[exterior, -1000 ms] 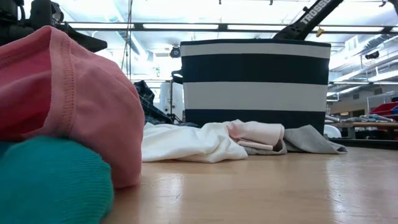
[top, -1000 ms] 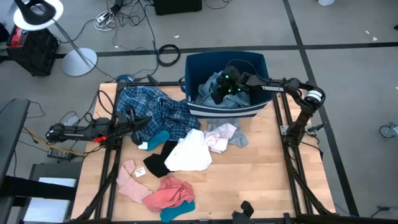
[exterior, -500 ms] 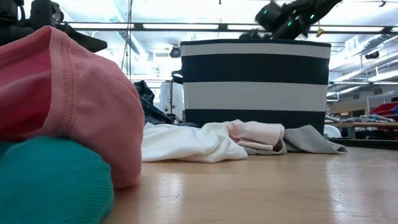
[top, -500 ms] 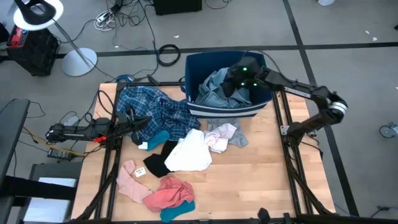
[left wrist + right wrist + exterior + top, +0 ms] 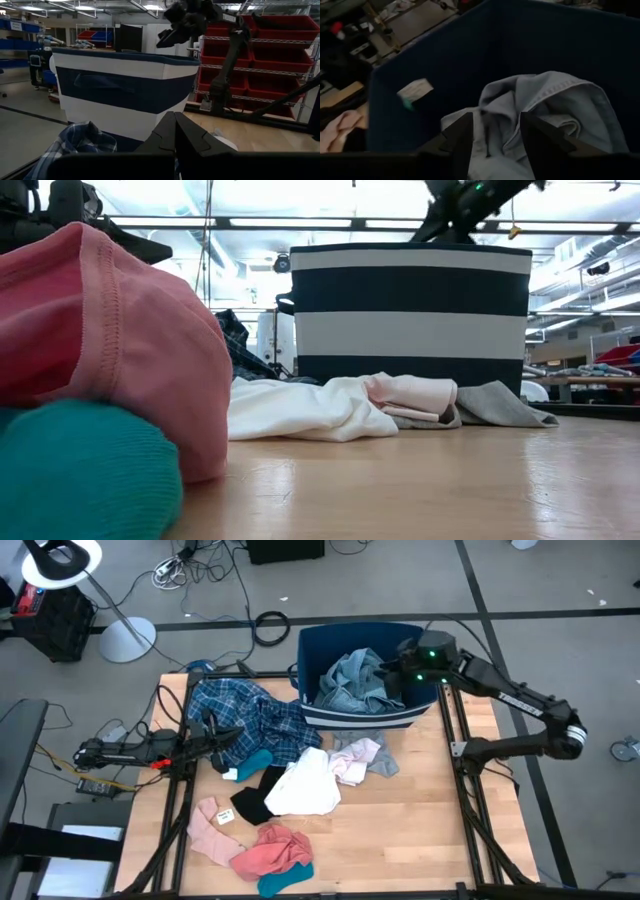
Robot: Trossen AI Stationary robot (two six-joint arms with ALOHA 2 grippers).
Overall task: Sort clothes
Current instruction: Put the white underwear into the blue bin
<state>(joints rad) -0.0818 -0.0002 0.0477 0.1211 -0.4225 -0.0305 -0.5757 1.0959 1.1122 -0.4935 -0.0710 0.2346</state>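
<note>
Denim-blue fabric, the light blue garment (image 5: pixel 352 683), lies bunched inside the dark blue bin (image 5: pixel 318 648) at the far edge of the wooden table (image 5: pixel 420 820). Right gripper (image 5: pixel 405 668) hangs above the bin's right side, over the garment but not touching it; its two fingers (image 5: pixel 459 137) stand apart with nothing between them, the garment showing below through the gap. From table level the bin's outside is striped navy and white.

Left gripper (image 5: pixel 228 738) is raised at the table's left side, fingers pressed together and holding nothing, its tip above the edge of the blue plaid shirt (image 5: pixel 245 710). That shirt is spread over the table's far-left part, just left of the bin.

Remaining clothes on the table: white piece (image 5: pixel 305 785) near the centre, touching a black piece (image 5: pixel 258 800) on its left. Pale pink piece (image 5: pixel 355 762) and a grey piece (image 5: pixel 385 762) lie just in front of the bin. Teal sock (image 5: pixel 250 762) sits between the plaid shirt and the black piece. Light pink piece (image 5: pixel 210 830) lies near the front-left; a coral pink piece (image 5: pixel 272 848) sits beside it with a second teal piece (image 5: pixel 285 880) under its front edge.
</note>
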